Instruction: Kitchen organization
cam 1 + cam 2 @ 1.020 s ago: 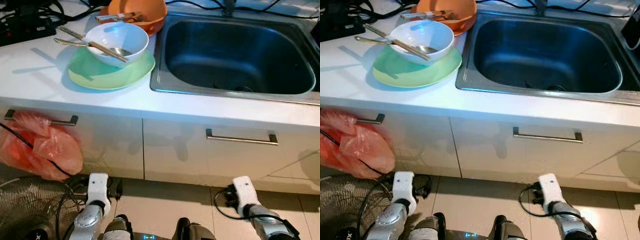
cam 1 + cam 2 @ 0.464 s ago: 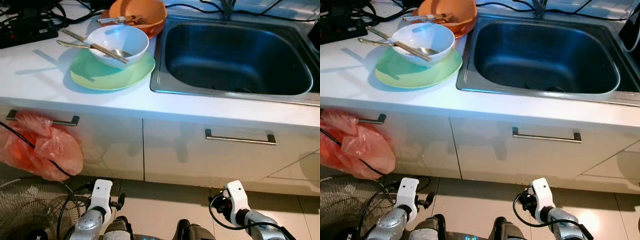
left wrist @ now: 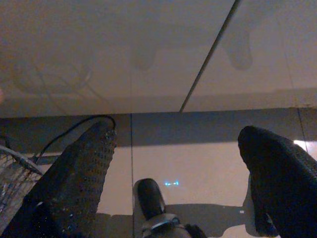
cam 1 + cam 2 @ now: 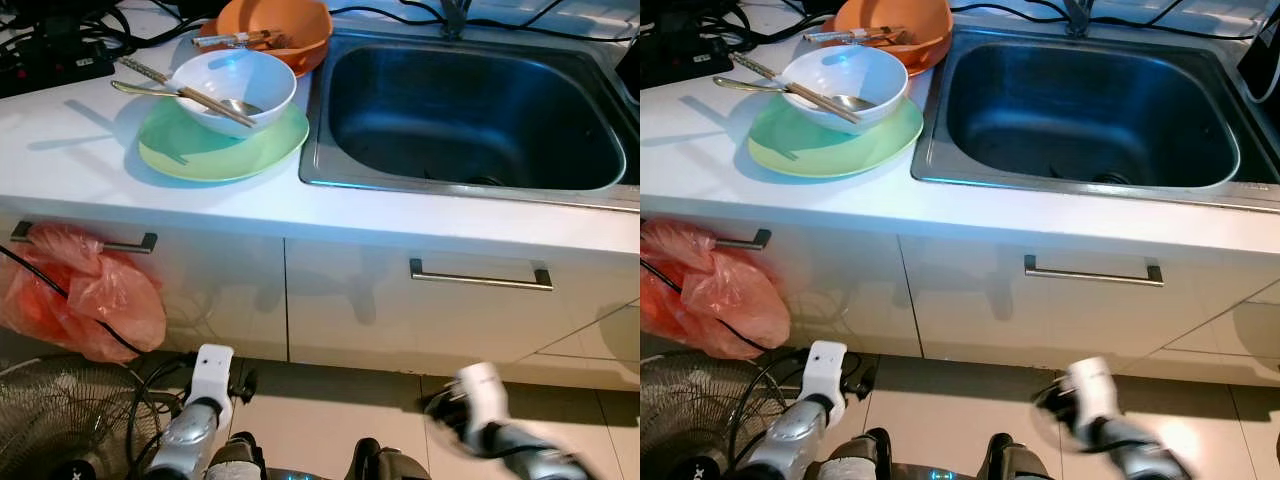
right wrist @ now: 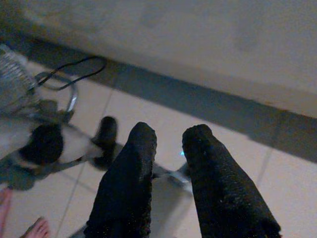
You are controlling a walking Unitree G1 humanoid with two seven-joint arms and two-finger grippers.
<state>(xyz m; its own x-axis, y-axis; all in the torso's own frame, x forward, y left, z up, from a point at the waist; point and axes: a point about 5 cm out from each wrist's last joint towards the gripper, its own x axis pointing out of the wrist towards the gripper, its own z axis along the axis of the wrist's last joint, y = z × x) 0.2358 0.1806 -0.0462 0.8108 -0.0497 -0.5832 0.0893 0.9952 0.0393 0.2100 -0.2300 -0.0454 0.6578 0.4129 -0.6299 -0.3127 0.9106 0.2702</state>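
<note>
Left eye view: white bowl (image 4: pixel 234 87) with chopsticks (image 4: pixel 186 90) and spoon (image 4: pixel 172 90) sits stacked on green plate (image 4: pixel 222 140) at the worktop's (image 4: pixel 420 215) left end, touching the sink (image 4: pixel 470 105) rim, probably staged for washing. Left gripper (image 3: pixel 178 173) hangs low, fingers wide apart, empty. Right gripper (image 5: pixel 168 163) also low, fingers narrowly parted, empty.
</note>
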